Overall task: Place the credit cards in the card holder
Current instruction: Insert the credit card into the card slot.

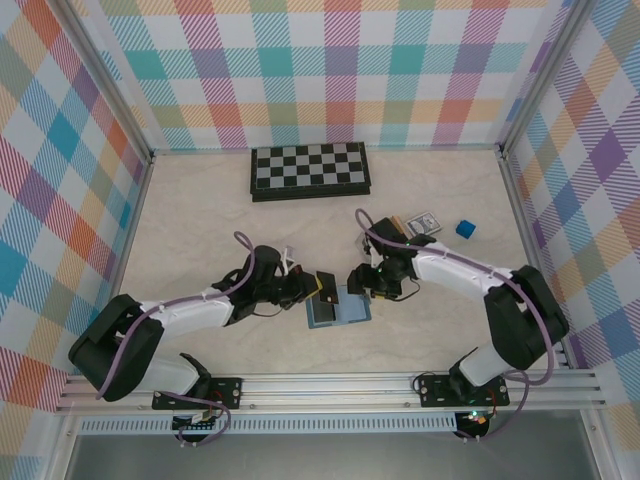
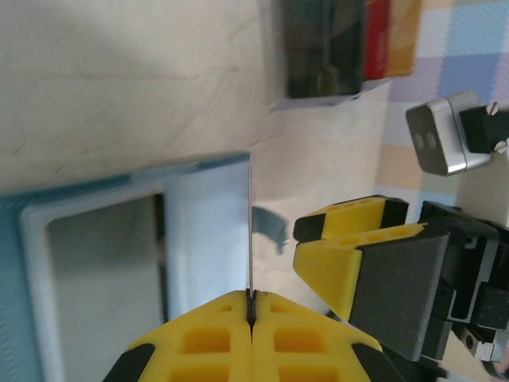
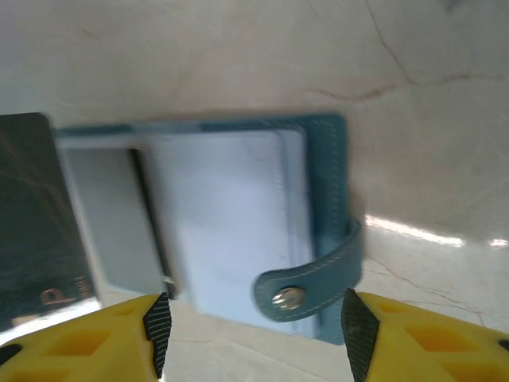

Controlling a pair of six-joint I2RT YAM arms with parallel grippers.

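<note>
Holder (image 1: 340, 310) open flat at table (image 1: 200, 220) centre, strap (image 3: 318, 274) loose. Left gripper (image 2: 250, 301) clamped on dark card (image 2: 250, 231), card's free end over holder's pocket side. Right gripper (image 3: 256, 330) wide, fingers either side of holder's near edge. Red and tan cards (image 2: 390, 36) in box (image 2: 318, 102) beyond.

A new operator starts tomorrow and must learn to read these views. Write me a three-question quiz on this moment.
1. True or false: the left gripper is shut on a thin card.
2. The card holder is: A) closed and snapped, B) lying open on the table, C) lifted into the air.
3. Fill in: the jaws of the right gripper stand ____.
Key: 1 true; 2 B; 3 open.
</note>
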